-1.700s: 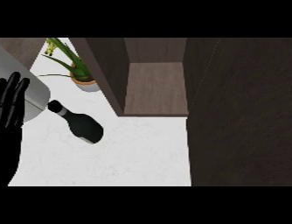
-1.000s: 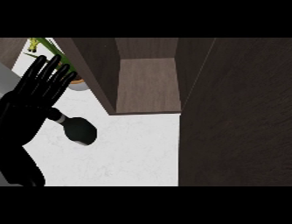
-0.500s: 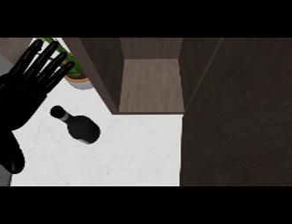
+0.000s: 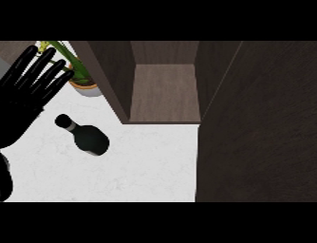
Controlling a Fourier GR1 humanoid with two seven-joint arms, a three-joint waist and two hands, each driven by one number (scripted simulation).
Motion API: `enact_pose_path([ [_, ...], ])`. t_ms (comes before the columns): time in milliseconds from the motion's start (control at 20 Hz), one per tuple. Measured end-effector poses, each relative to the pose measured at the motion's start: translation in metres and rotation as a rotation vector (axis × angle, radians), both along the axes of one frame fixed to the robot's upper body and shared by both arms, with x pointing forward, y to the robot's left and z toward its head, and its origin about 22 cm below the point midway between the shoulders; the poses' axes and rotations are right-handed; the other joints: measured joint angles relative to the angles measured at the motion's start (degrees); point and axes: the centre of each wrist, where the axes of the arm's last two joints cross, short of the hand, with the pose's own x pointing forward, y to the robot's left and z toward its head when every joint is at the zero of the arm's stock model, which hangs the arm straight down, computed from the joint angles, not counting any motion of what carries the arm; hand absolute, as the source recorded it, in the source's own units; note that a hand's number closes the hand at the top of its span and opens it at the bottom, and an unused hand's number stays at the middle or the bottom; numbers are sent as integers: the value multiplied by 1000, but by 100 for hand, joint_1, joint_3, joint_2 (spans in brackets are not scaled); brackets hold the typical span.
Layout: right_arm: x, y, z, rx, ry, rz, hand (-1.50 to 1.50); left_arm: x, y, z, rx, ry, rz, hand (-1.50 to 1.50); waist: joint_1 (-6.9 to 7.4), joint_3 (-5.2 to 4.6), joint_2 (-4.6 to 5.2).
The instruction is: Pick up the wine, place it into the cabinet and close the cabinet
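Head view, looking steeply down at the counter. We see the white marbled counter (image 4: 119,175) filling the lower left of the view, and on it the wine bottle (image 4: 86,135), dark with a paler band at its neck. The neck points toward the upper left and the body toward the lower right; from this angle we cannot tell whether the bottle stands or lies. Nothing grips it, and it sits apart from every other object.

At the far left we see the left hand (image 4: 14,102), black, with its back facing us. Its fingers (image 4: 46,71) are straight and spread, pointing up and to the right; the hand is released and holds nothing. It shows to the left of the bottle and above it in the view, without touching it.

Behind the fingertips we see a potted plant (image 4: 80,80), green leaves in a light pot, near the counter's back edge and just beside the cabinet.

The cabinet (image 4: 165,95) occupies the upper middle: dark wood, open, with a bare brown shelf visible between its side walls. The cabinet door (image 4: 273,123), a broad dark panel, fills the right side of the view. The bottle lies outside the cabinet, on the counter in front of and left of the opening.
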Motion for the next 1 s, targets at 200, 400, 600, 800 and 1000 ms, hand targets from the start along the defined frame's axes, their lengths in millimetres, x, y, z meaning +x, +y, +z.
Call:
enact_pose_path([
  [200,1,-1,2,-4,2,-2,-150,-3,2,-2,3,1,13,-150,3,0,0],
  [400,2,-2,2,-9,-4,-9,-150,-5,8,1,23,7,36,-150,4,0,1],
  [600,3,0,3,1,0,-7,-150,-7,25,-8,50,22,63,-150,4,-1,1],
  [800,9,5,9,8,-7,-4,-150,-5,33,-19,65,28,94,-150,9,-1,4],
  [1000,7,2,9,1,-11,-6,-150,-4,45,-36,84,35,122,-150,1,-1,5],
])
